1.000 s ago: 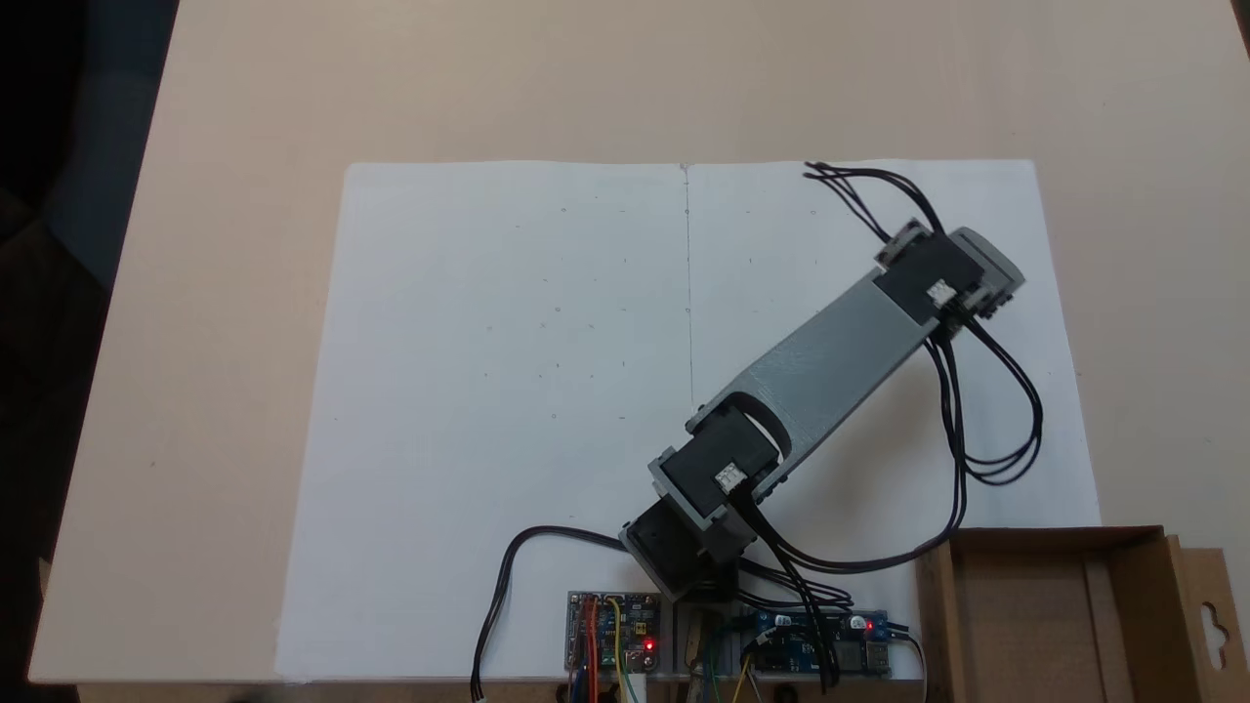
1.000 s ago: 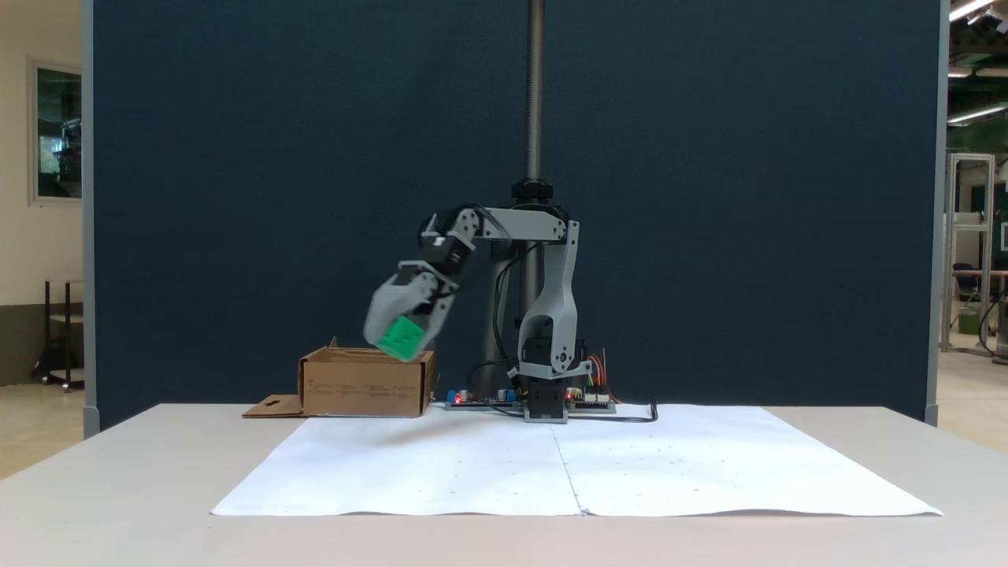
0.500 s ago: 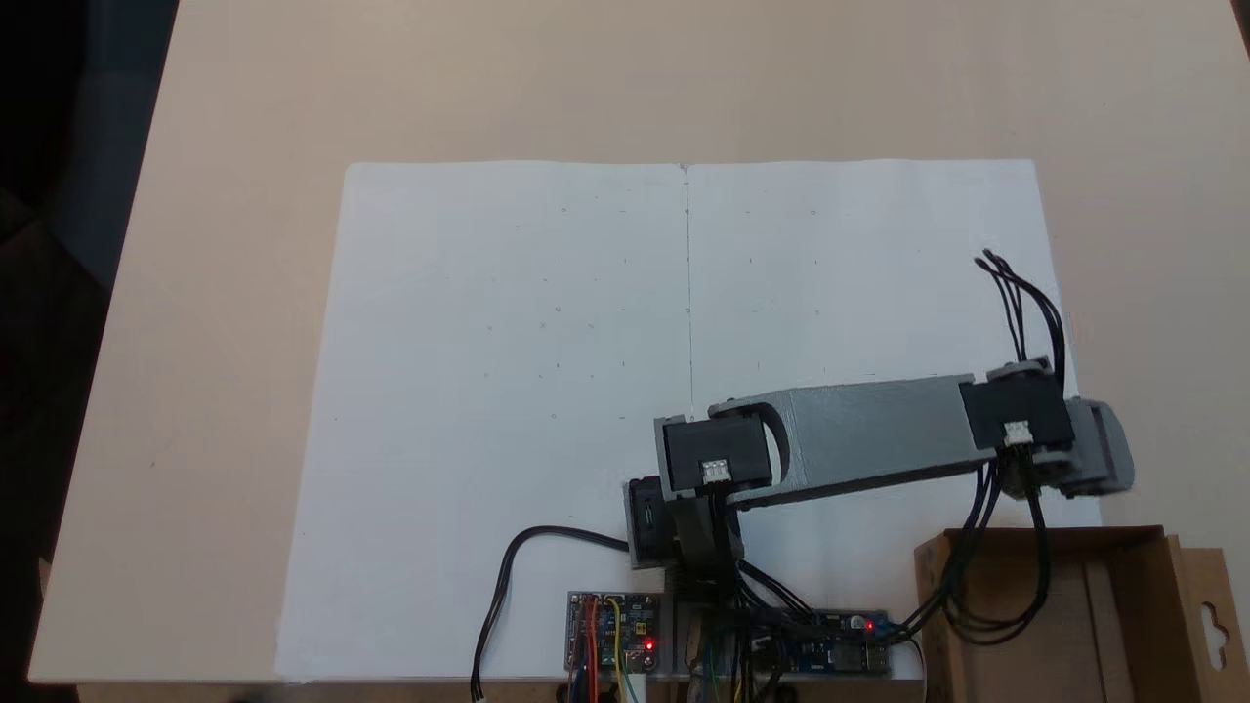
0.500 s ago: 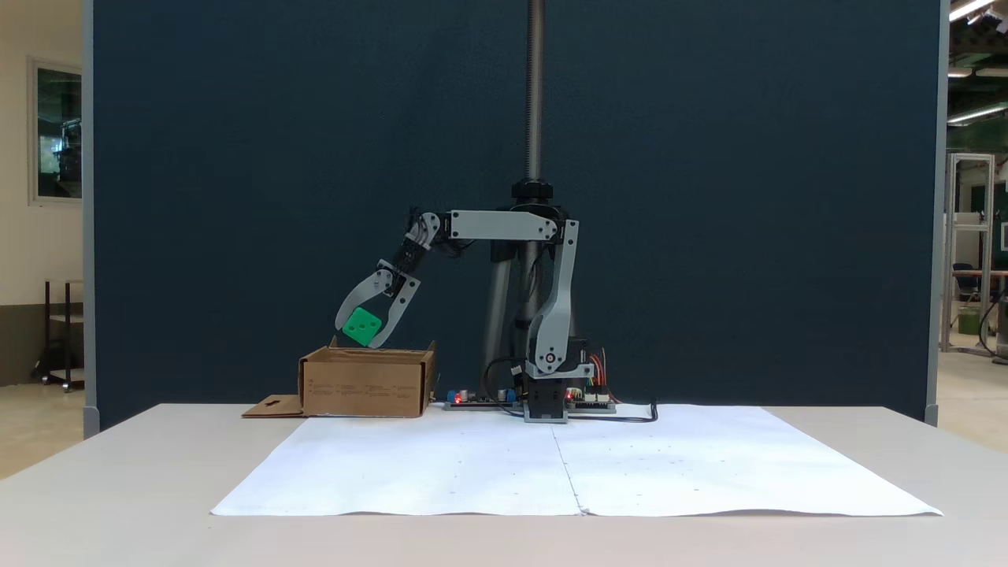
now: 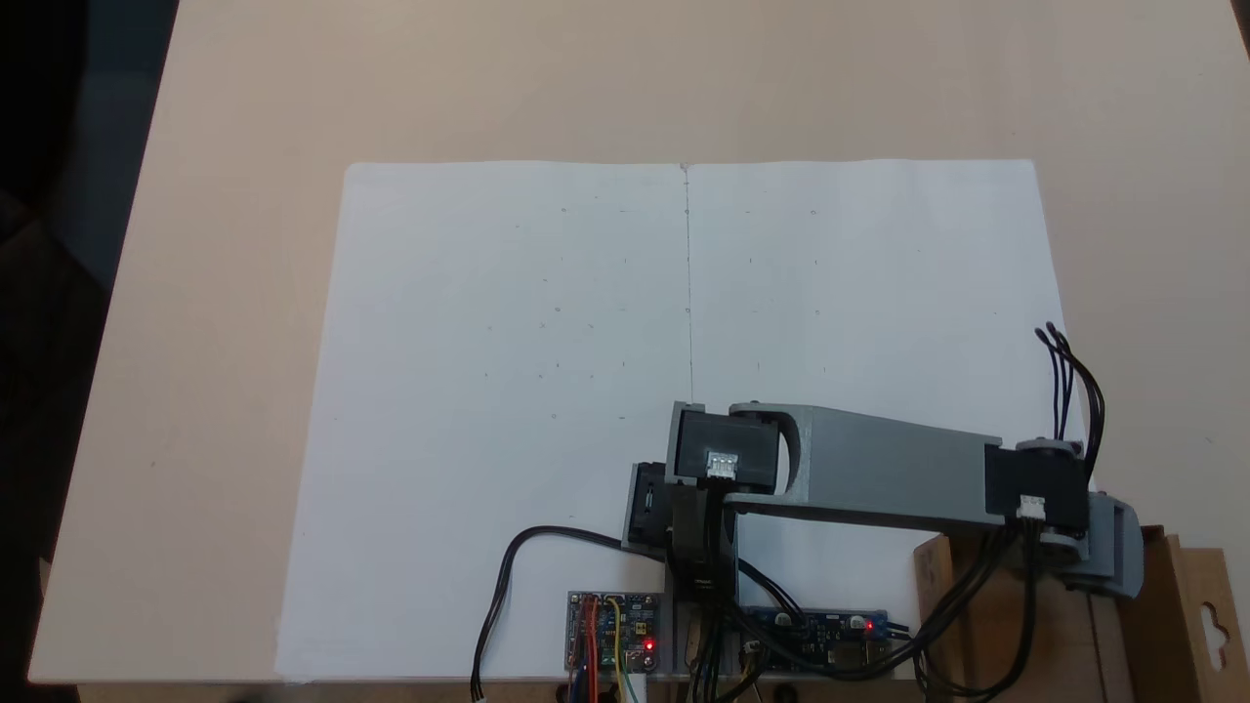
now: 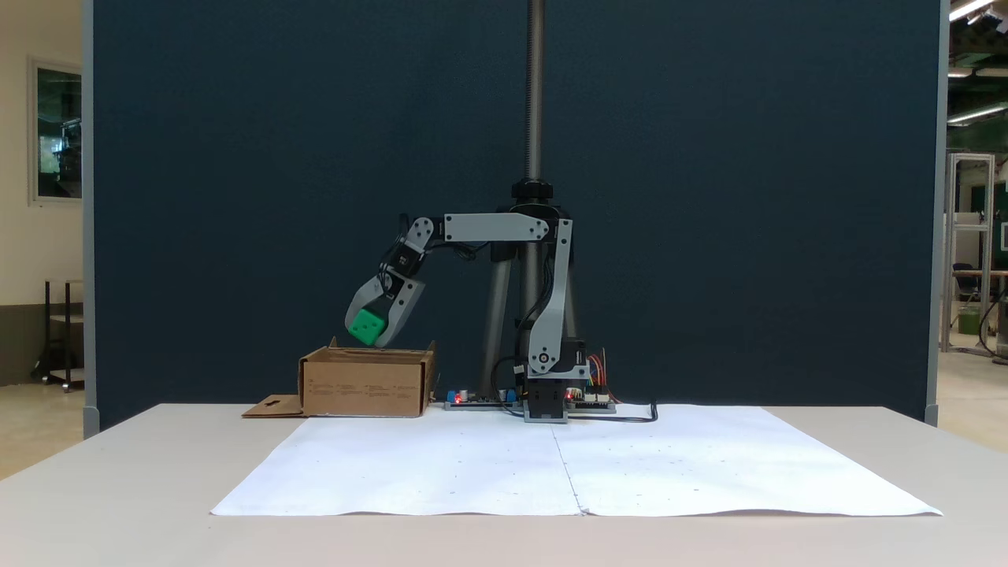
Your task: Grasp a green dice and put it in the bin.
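The green dice hangs between the grey fingers of my gripper, which is shut on it just above the open top of the bin, a shallow brown cardboard box. From above, the arm stretches right and its wrist and gripper hover over the bin at the lower right; the dice is hidden under the gripper there. The bin's flap with a keyhole cutout sticks out to the right.
A large white paper sheet covers the middle of the tan table. The arm's base and circuit boards sit at the sheet's near edge, with black cables looping out. A dark blue panel stands behind.
The arm has swung from over the sheet round to the bin, carrying the dice. The gripper now hangs above the box opening.
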